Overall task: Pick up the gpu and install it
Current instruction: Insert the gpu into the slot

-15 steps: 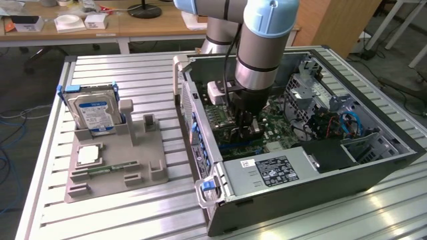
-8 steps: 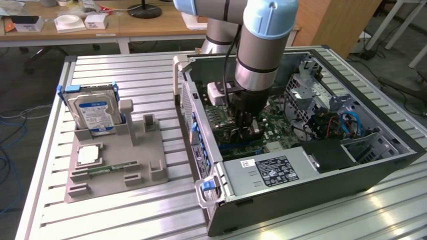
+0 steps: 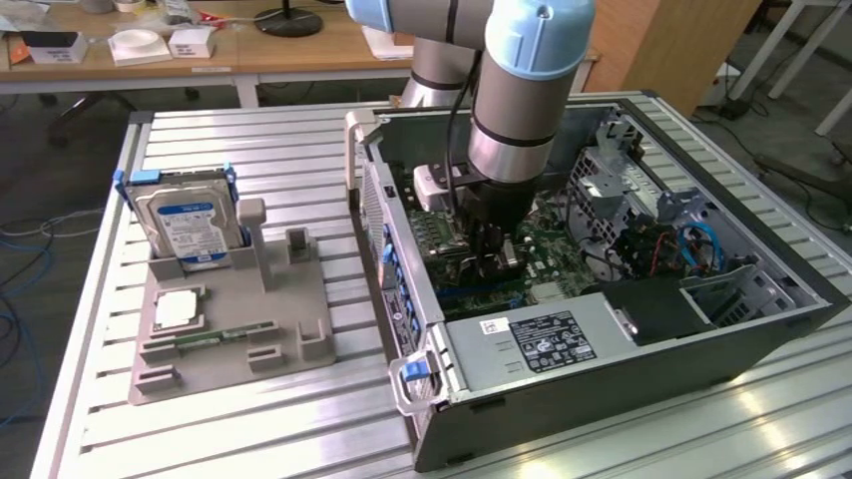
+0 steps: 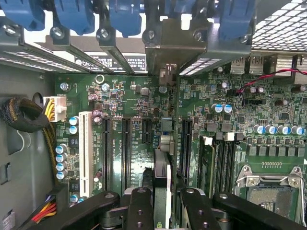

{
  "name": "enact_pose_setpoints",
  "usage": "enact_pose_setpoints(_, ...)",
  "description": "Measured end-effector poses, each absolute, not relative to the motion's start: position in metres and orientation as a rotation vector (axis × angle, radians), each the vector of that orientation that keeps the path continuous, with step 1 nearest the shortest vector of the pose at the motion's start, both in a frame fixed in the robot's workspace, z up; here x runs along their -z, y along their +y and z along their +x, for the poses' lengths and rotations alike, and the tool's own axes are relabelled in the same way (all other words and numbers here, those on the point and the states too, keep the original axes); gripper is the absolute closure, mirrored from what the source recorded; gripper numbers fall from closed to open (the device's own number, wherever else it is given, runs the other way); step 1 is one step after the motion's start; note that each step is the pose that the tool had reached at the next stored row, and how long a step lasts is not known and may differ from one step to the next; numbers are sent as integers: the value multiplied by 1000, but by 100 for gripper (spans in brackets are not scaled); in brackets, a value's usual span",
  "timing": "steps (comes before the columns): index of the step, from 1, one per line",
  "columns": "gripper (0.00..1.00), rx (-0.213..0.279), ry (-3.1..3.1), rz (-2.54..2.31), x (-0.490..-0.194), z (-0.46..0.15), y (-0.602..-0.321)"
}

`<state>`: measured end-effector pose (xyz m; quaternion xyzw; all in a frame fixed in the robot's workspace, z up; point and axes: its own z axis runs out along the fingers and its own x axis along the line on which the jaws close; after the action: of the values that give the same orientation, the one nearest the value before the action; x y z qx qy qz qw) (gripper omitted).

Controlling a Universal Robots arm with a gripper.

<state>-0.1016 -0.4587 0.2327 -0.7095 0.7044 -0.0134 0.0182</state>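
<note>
My gripper reaches down inside the open computer case, low over the green motherboard. In the wrist view its two black fingers are shut on the gpu, a thin dark card seen edge-on. The card stands upright in line with the long black expansion slots. Its silvery end bracket sits against the rear slot openings under the blue clips. Whether the card's edge is fully down in a slot I cannot tell.
A grey fixture beside the case carries a silver hard drive, a processor chip and a green memory stick. The power supply, drive cage, cable bundle and processor socket crowd the case.
</note>
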Motion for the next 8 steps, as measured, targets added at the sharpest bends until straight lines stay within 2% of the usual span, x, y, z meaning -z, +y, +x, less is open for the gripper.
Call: enact_pose_setpoints(8, 73, 42, 2187, -2204, -227, -103, -459)
